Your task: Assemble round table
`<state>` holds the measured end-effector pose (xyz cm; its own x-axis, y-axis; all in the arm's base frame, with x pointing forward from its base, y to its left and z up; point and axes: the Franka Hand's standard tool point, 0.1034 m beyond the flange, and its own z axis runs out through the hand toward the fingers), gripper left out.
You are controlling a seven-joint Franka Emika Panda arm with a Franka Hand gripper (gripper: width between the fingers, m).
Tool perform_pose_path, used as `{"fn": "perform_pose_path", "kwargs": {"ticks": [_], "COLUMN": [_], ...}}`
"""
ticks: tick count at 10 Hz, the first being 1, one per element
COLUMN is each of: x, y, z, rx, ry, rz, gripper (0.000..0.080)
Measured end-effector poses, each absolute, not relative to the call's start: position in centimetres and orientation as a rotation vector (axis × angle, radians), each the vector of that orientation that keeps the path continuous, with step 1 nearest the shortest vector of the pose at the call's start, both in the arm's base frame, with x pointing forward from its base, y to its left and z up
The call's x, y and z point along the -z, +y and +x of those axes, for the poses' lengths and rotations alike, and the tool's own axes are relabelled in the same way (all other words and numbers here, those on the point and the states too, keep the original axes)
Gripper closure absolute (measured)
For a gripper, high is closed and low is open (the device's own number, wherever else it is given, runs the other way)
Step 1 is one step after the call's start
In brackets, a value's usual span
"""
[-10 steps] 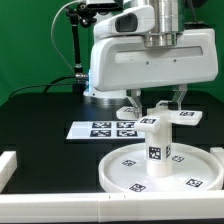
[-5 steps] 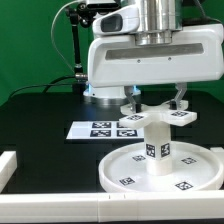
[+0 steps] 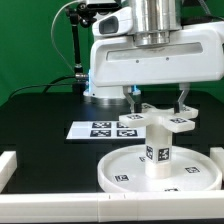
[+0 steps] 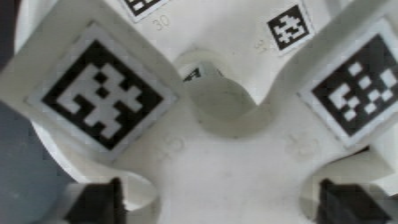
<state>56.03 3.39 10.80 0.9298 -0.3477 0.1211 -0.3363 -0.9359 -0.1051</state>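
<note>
The round disc (image 3: pixel 160 171) is seen lying flat on the black table (image 3: pixel 40 125), in front of the marker board (image 3: pixel 102 129). The cylinder leg (image 3: pixel 157 147) is stood upright at the middle of the disc, and the cross-shaped base piece (image 3: pixel 155 121) is set on top of the leg. The gripper (image 3: pixel 155 100) is held directly above the disc, its fingers (image 3: pixel 182 101) placed on either side of the base piece. In the wrist view the tagged arms of the base piece (image 4: pixel 196 100) are seen above the two dark fingertips (image 4: pixel 93 198); whether the piece is actually clamped cannot be told.
</note>
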Motion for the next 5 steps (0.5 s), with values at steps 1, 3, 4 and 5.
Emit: {"fn": "perform_pose_path", "kwargs": {"ticks": [1, 3, 4, 5], "x": [-11.2, -13.7, -15.0, -14.7], "y": [3.5, 3.4, 3.5, 3.5], "z": [56.0, 55.7, 55.9, 55.9], "rx": [0.208, 0.160, 0.162, 0.167], "ry": [0.522, 0.488, 0.483, 0.488], "rz": [-3.007, -3.016, -3.015, -3.011], "gripper": [0.0159, 0.0152, 0.0150, 0.0150]}}
